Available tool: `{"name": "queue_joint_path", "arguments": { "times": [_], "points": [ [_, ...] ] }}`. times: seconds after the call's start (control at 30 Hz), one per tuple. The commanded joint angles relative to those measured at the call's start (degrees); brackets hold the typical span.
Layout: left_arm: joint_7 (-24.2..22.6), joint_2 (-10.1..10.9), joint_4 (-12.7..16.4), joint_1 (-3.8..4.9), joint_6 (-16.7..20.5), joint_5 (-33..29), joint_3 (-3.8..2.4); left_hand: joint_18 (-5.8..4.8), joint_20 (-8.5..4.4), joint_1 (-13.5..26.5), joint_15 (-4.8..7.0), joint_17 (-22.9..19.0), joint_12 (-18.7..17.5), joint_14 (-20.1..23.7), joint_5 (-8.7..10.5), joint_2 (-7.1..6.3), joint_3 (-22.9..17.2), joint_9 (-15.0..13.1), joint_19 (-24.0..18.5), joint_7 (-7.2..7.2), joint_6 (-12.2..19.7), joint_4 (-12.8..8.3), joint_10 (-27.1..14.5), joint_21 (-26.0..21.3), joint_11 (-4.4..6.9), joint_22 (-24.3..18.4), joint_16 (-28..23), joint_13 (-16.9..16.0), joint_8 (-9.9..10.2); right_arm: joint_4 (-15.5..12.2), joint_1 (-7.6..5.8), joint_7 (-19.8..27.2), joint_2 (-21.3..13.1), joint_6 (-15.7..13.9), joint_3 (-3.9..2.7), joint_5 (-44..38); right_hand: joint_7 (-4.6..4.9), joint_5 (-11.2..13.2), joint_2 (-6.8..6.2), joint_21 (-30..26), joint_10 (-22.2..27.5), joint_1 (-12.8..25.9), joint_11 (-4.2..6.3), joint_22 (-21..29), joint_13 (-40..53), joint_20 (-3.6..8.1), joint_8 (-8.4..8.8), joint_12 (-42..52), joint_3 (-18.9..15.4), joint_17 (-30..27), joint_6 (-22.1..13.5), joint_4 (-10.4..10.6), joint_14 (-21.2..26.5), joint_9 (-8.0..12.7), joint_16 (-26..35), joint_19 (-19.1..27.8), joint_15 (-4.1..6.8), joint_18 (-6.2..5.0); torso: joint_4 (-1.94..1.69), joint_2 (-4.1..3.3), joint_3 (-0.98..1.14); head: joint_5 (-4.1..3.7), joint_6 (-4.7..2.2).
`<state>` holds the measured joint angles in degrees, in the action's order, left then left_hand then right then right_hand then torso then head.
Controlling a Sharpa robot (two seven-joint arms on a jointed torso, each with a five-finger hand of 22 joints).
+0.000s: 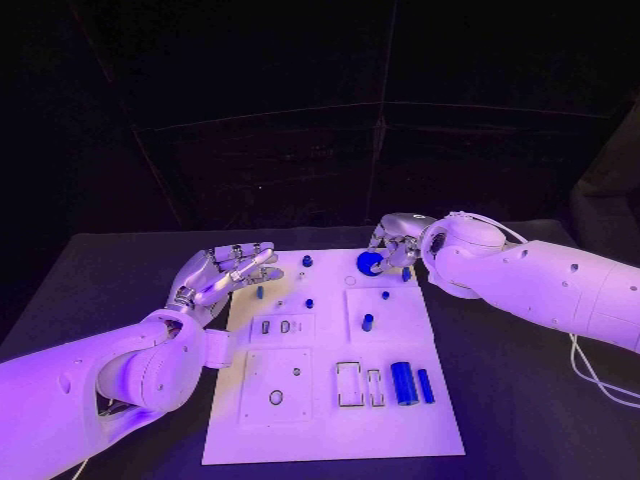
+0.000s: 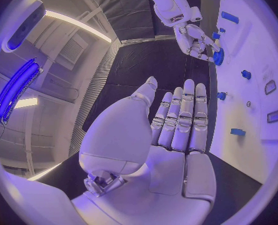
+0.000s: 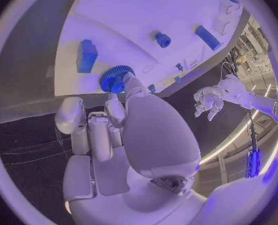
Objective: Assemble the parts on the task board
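While the left hand is hovering beside the left edge of the task board, its fingers are slightly curled and side by side, gripping nothing. Across the white board, small blue parts are lying scattered, with two blue cylinders sitting side by side near the front right. Over at the far edge of the board, the right hand is pinching a blue gear between its fingertips, on the white surface.
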<state>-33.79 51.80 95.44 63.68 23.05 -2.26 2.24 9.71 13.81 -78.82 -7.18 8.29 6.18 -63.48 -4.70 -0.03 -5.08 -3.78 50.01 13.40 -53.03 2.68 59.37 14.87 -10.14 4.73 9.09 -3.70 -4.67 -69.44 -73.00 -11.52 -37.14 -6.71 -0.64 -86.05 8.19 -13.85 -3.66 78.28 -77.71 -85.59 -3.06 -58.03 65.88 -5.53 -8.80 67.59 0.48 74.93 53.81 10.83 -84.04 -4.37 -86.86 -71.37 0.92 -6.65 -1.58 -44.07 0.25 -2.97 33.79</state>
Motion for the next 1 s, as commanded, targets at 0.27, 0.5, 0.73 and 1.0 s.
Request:
{"name": "queue_joint_path", "arguments": {
  "times": [0.27, 0.5, 0.73, 1.0],
  "points": [
    [0.0, 0.0, 0.0, 0.08, -0.7, 0.4, -0.05, 0.89, 0.26, 0.0, -0.22, 0.1, -0.3, -0.2, 0.23, 0.51, 0.0, 0.0, 0.1, -0.1, -0.1, -0.4, 0.1, -0.3, 0.06, -0.1, -0.3, 0.0, 0.4, -0.3, -0.04, -1.9, 0.2, -1.9, 0.0, -1.6, -0.29, 0.6, 1.26, 0.3, -0.9, 0.0, 0.31, -0.3, 1.2, 0.38, -0.9, 1.0, 2.0, 6.8, 2.4, -0.3, -4.3, -0.1, -0.4, -0.6, 0.33, 0.51, 0.0, 0.02, 0.01, -0.11, 0.11],
    [-0.1, 0.1, 0.0, 0.08, -0.7, 0.4, -0.05, 0.89, 0.26, 0.0, -0.22, 0.1, -0.3, -0.2, 0.23, 0.51, 0.0, 0.0, 0.1, -0.1, -0.1, -0.4, 0.1, -0.3, 0.06, -0.1, -0.3, 0.0, 0.4, -3.4, -0.01, -3.6, -0.6, -9.5, -0.01, -3.3, -0.54, -1.1, 1.37, 0.8, -2.3, 0.1, 0.56, -1.3, 4.3, 0.68, -0.9, 3.7, 4.7, 7.7, 3.4, -0.8, -4.5, 0.1, -0.7, -1.3, 0.57, 0.7, 0.03, 0.09, 0.01, -0.06, 0.0],
    [-0.1, 0.2, 0.1, 0.08, -0.7, 0.4, -0.05, 0.89, 0.25, -0.1, -0.22, 0.1, -0.3, -0.2, 0.24, 0.55, -0.1, 0.0, 0.1, -0.1, -0.1, -0.5, 0.1, -0.3, 0.06, -0.1, -0.4, 0.0, 0.4, -7.8, -0.02, -5.2, -0.8, -13.2, -0.04, -5.4, -0.59, -1.8, 0.55, 0.9, -2.3, 1.2, 0.59, -1.6, 4.6, 0.74, -0.64, 3.8, 6.5, 8.2, 3.7, -0.7, -4.6, 0.2, -0.8, -1.5, 0.63, 0.77, -0.14, 0.01, -0.05, 0.03, -0.04],
    [-0.2, 0.4, 0.3, 0.09, -0.7, 0.4, -0.05, 0.89, 0.25, -0.1, -0.22, 0.1, -0.3, -0.2, 0.24, 0.55, -0.1, 0.0, 0.1, -0.1, -0.1, -0.5, 0.1, -0.3, 0.06, -0.1, -0.4, 0.0, 0.4, -8.1, -0.02, -5.5, 2.8, -11.8, -0.02, -5.5, -0.56, -1.7, 0.22, 0.9, -2.2, 2.0, 0.56, -1.6, 4.6, 0.73, -0.43, 3.6, 7.4, 8.1, 3.7, -0.5, -4.6, 0.3, -0.8, -1.5, 0.6, 0.77, -0.26, -0.03, -0.12, 0.69, 0.36]
  ]
}}
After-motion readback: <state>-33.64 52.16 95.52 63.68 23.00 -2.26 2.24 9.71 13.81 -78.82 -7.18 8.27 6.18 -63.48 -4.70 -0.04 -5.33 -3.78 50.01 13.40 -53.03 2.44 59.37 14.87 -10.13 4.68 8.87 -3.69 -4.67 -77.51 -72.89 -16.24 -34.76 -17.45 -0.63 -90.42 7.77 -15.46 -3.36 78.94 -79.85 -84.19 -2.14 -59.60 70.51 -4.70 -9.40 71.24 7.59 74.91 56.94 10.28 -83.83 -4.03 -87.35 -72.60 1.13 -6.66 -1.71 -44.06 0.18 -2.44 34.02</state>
